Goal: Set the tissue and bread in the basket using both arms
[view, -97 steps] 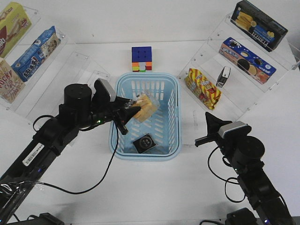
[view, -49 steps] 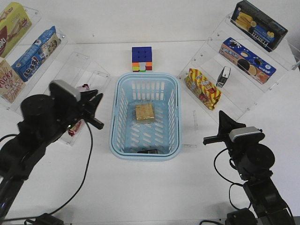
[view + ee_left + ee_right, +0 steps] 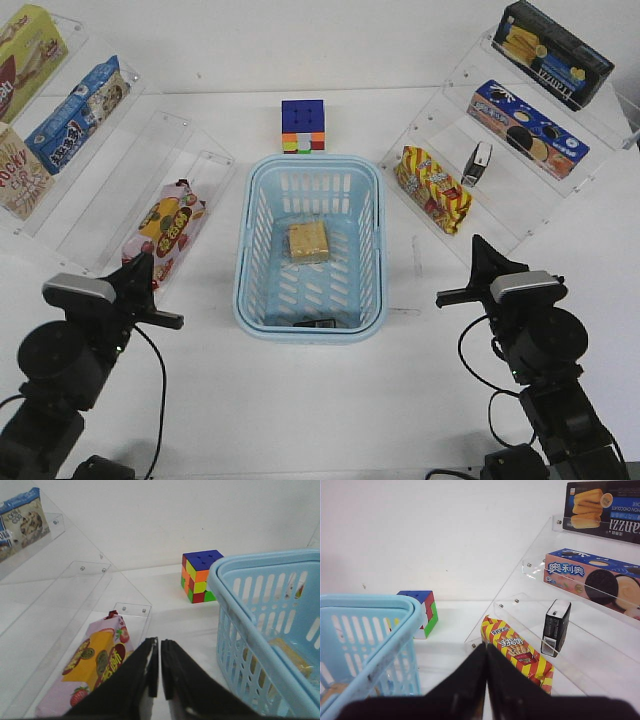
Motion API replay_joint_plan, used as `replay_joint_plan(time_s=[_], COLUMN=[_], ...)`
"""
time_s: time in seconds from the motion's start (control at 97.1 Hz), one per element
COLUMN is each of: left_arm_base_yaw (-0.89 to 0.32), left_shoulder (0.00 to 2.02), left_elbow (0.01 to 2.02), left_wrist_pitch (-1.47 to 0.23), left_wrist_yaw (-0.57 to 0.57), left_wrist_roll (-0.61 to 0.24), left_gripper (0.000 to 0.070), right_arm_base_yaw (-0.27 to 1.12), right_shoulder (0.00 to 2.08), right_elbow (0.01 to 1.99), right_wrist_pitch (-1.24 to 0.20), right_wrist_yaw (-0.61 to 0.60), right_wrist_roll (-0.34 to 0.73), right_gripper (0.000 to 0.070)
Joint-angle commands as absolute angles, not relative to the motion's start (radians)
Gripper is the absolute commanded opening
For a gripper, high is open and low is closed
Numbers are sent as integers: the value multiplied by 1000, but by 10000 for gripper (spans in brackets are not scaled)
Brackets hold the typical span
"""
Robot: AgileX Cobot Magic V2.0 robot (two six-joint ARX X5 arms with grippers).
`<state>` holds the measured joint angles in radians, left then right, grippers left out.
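Note:
The light-blue basket (image 3: pixel 243 270) stands mid-table; its rim also shows in the left wrist view (image 3: pixel 235 587) and the right wrist view (image 3: pixel 370 605). The wrapped tan bread (image 3: pixel 308 242) lies flat on the basket floor and shows through the slots in the left wrist view (image 3: pixel 289 656). The tissue (image 3: pixel 316 323) is a dark sliver at the basket's near wall, mostly hidden by the rim. My left gripper (image 3: pixel 155 295) (image 3: pixel 160 652) is shut and empty, left of the basket. My right gripper (image 3: pixel 465 275) (image 3: pixel 486 652) is shut and empty, right of the basket.
A coloured cube (image 3: pixel 302 126) stands just behind the basket. A red-pink fruit packet (image 3: pixel 165 230) lies on the left clear shelf. A red-yellow striped packet (image 3: pixel 432 188) and a second small black-and-white pack (image 3: pixel 478 163) sit on the right shelf. Snack boxes fill the upper shelves.
My left gripper let go of the bread over the basket and drew back to the near left. The bread now lies in the basket. The right arm barely moved.

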<state>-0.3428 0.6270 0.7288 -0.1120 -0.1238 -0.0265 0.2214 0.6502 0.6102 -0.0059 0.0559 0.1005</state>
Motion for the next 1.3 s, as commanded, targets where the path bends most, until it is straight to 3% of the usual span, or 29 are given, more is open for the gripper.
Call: replay_joint_plan(time_s=[0.0, 0.196, 0.669, 0.752, 0.917, 1.102, 1.287], left_arm_base_yaw=[-343, -344, -331, -282, -142, -28, 14], left_shoulder=[600, 565, 492, 447, 311, 138, 23], left_elbow=[648, 632, 617, 535, 292, 121, 20], left_wrist_pitch=[-7, -119, -89, 4, 176, 172, 133], left_wrist_yaw=[-123, -123, -141, -146, -91, -15, 22], left_wrist_roll=[-51, -49, -29, 0, -30, -43, -55], left_gripper=[1, 1, 0, 0, 1, 1, 1], right_arm_base_yaw=[224, 224, 224, 224, 224, 224, 224], right_shoulder=[655, 655, 655, 655, 655, 655, 655], right_elbow=[609, 609, 609, 609, 609, 609, 609], right_wrist_pitch=[7, 8, 8, 8, 7, 7, 8], right_wrist_yaw=[57, 53, 53, 53, 53, 53, 53], right_wrist_roll=[89, 89, 89, 89, 89, 89, 89], right_gripper=[0, 0, 0, 0, 0, 0, 0])
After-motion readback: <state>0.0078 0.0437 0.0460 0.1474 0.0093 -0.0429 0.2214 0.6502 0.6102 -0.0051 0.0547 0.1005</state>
